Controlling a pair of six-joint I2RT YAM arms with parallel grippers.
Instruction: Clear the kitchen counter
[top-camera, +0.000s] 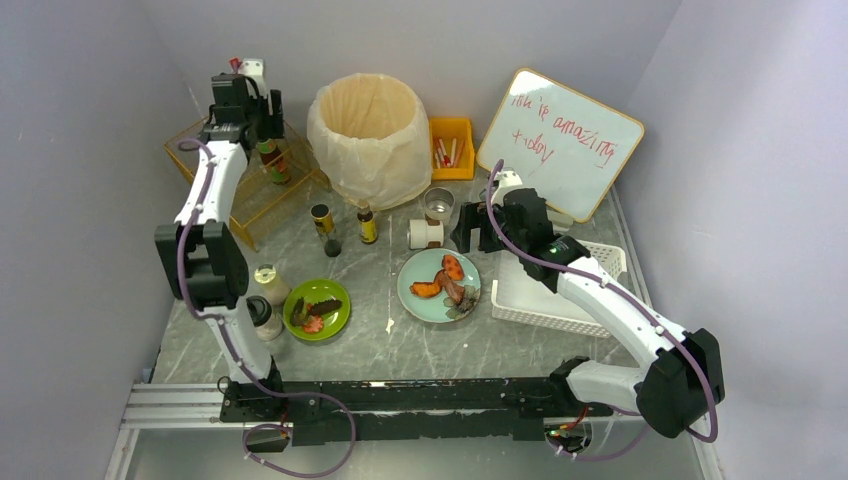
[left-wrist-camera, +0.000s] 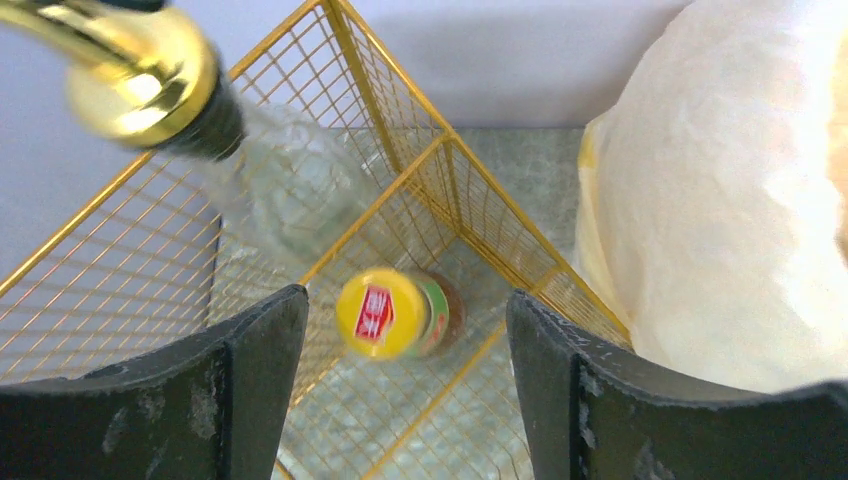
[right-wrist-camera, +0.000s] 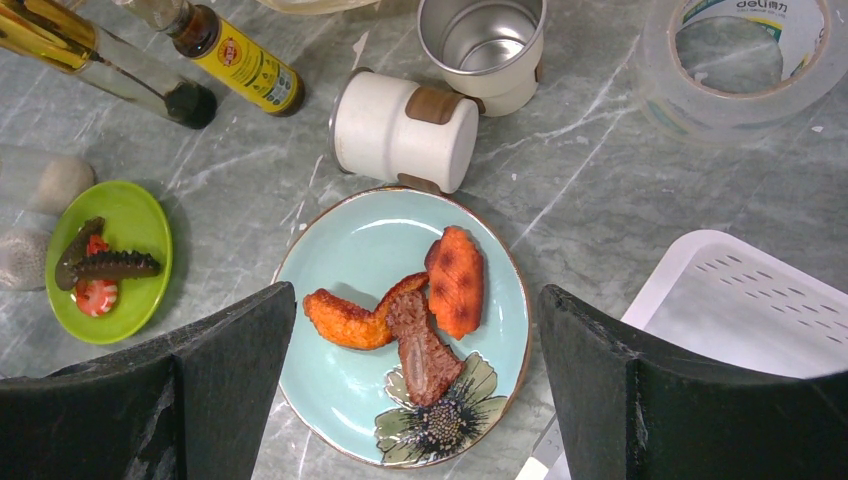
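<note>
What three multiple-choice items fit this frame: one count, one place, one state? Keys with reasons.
1. How many cups are on the counter by the plate? A one; B two; C four.
2. Where is the bottle under the left gripper? A on the plate; B on the bare counter; C in the wire basket.
3. How is the white cup placed? A upright; B on its side; C upside down.

Key:
1 B: a metal cup and the white cup sit just past the plate's rim.
2 C: gold wire walls surround it in the left wrist view.
3 B: its side wall faces up and its mouth points sideways.
</note>
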